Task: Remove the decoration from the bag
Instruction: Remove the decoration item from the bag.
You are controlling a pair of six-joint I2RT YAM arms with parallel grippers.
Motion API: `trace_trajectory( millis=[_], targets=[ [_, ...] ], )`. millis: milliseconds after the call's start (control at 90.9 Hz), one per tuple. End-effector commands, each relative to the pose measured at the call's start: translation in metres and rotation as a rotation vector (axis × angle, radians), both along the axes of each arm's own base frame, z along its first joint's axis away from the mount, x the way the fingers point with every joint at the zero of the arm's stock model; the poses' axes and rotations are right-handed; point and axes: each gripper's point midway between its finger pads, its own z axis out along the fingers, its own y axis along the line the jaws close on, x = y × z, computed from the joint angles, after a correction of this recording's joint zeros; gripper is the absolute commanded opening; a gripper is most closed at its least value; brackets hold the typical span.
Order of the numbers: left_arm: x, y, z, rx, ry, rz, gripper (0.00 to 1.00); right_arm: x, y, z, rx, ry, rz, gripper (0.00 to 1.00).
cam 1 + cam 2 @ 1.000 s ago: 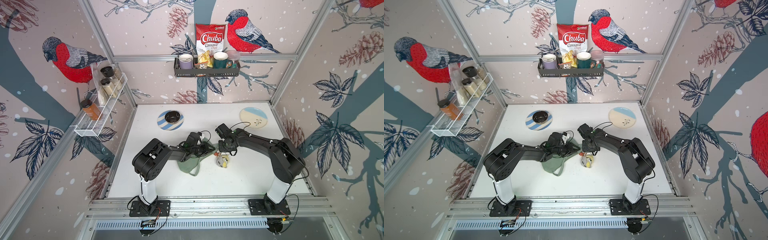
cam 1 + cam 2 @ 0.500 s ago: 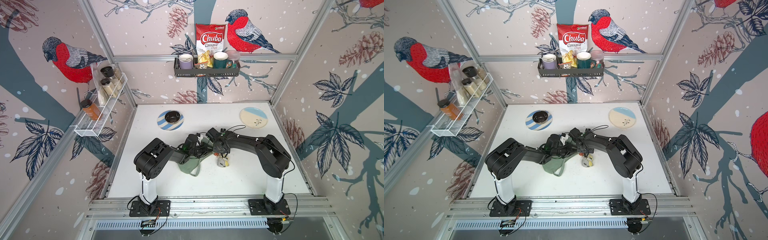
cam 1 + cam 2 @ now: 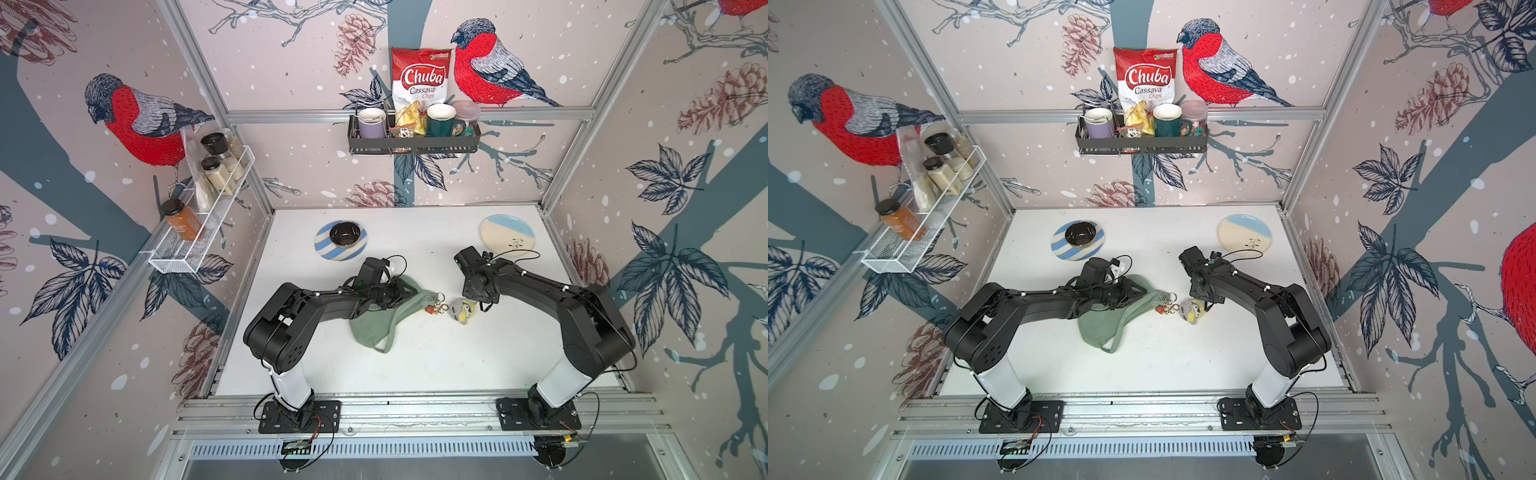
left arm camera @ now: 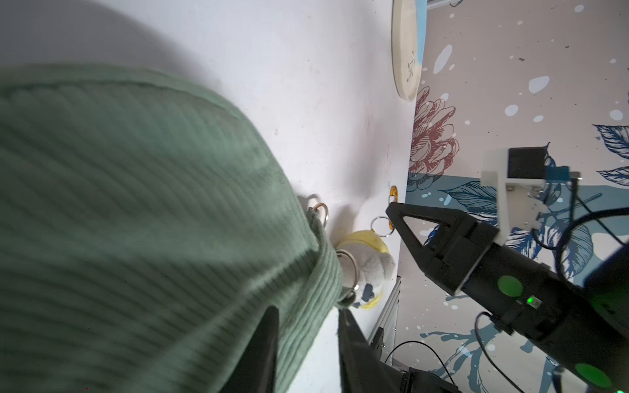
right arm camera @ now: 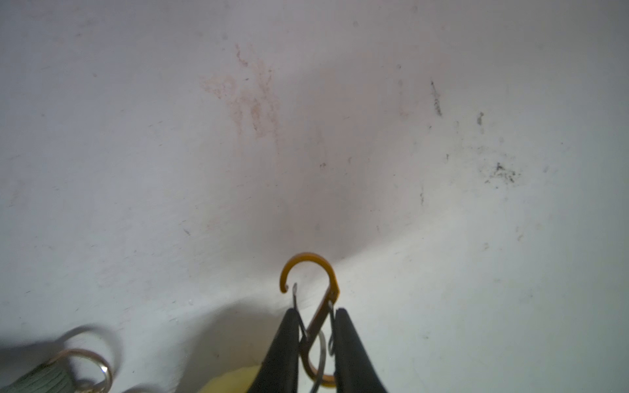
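Top views hide both grips. From the wrists we see left gripper [image 4: 308, 309] part open at the bag's edge, mid table [image 3: 415, 365]; right gripper [image 5: 316, 310] pinching the orange clip [image 5: 308, 258]. Plush toy [image 3: 462, 311] lies just beside the bag.

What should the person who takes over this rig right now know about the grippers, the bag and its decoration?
Grippers: the left gripper is part open at the edge of the bag, not holding it. The right gripper has its jaws close on both sides of the orange clip and appears to grip it.
Things: the plush lies on the table just beside the bag's end.
Done: the clip's hook end is free, apart from the bag's ring.
Left: I cannot tell whether every link is off. Check, then carry the plush clear of the bag.
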Motion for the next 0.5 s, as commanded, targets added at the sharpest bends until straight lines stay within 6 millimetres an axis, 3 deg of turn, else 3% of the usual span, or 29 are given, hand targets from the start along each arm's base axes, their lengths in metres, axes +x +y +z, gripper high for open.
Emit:
trace_trajectory(
  millis=[0, 165, 209, 286, 407, 484],
  targets=[
    [-0.006, 0.001, 0.005, 0.021, -0.007, -0.037, 0.32, -0.003, 0.009, 0.000, 0.042, 0.026, 0.068, 0.35],
    [-0.012, 0.011, 0.017, 0.084, -0.043, -0.053, 0.35, -0.003, -0.005, 0.019, 0.056, 0.013, 0.052, 0.67],
    [-0.013, 0.014, 0.021, 0.096, -0.049, -0.055, 0.35, -0.002, 0.003, 0.022, 0.158, 0.030, 0.069, 0.76],
    [-0.014, 0.016, 0.028, 0.108, -0.056, -0.059, 0.36, -0.009, 0.035, 0.032, 0.428, 0.111, 0.107, 0.90],
    [-0.011, 0.002, 0.068, 0.123, -0.194, -0.113, 0.39, -0.015, 0.054, 0.053, 0.497, 0.102, 0.171, 0.90],
    [-0.012, -0.021, 0.090, 0.060, -0.292, -0.170, 0.42, -0.014, 0.067, 0.061, 0.559, 0.040, 0.260, 0.89]
  ],
)
